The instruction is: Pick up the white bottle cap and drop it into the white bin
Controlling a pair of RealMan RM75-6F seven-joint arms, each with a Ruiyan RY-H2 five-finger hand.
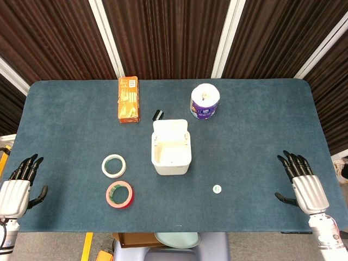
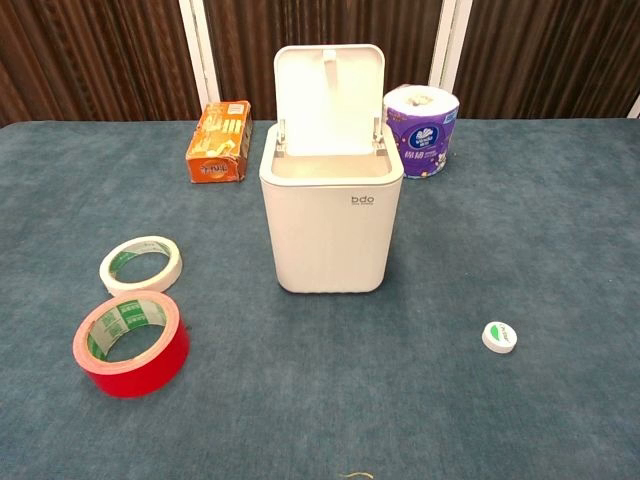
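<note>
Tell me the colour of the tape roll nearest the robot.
Red tape roll, clearest in the chest view.

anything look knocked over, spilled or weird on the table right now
Nothing stands out. The white bin stands upright with its lid open, the white bottle cap lies flat to its right, and the two tape rolls, orange box and tissue roll all sit undisturbed.

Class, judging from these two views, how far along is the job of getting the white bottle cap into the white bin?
Nothing is done yet. The white bottle cap lies on the table, right of the white bin, whose lid stands open. Nothing is in hand: the left hand and right hand hover open above the table's edges. Grasping, carrying and dropping all remain.
</note>
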